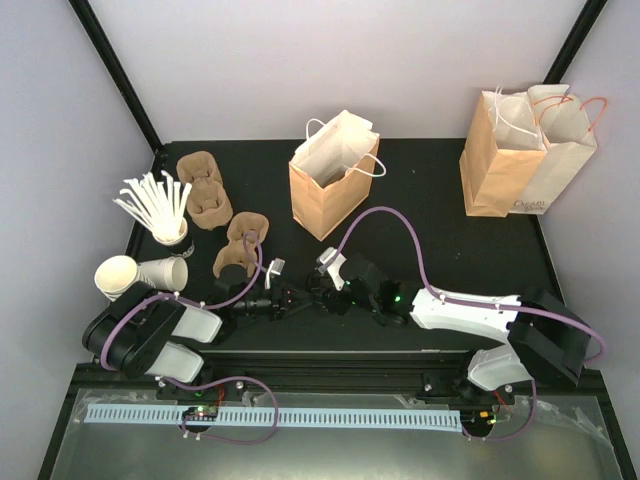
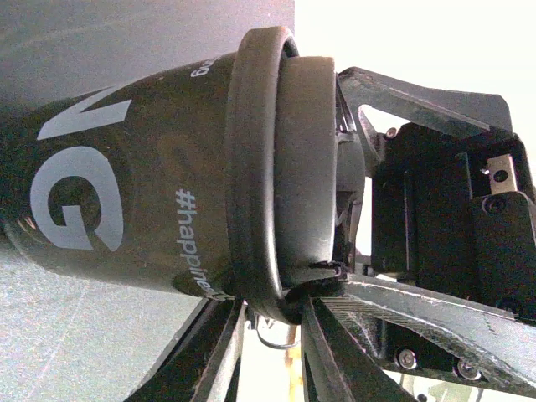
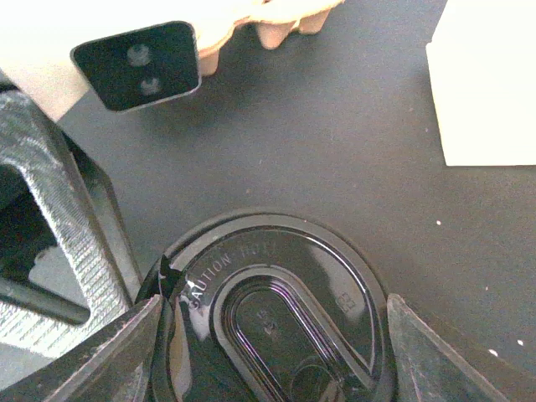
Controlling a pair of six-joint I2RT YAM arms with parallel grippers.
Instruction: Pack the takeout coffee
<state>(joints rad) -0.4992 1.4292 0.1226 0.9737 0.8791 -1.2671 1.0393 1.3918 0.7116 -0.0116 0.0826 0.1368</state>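
The takeout coffee (image 2: 159, 167) stands on the black table between the two arms, its black printed band and white letters filling the left wrist view. Seen from above in the right wrist view, its glossy black lid (image 3: 276, 310) sits between the fingers. My right gripper (image 3: 272, 311) comes down from above and is shut on the lid, a finger against each side. My left gripper (image 2: 280, 303) reaches in from the side, its fingertips pinching the lid's rim. In the top view both grippers (image 1: 298, 300) (image 1: 322, 296) meet and hide the cup.
An open brown paper bag (image 1: 335, 185) stands behind the grippers, with more bags (image 1: 525, 150) at the back right. Brown pulp carriers (image 1: 205, 190) (image 1: 240, 245), lidless white cups (image 1: 120, 272) and a cup of white sticks (image 1: 160, 205) lie to the left.
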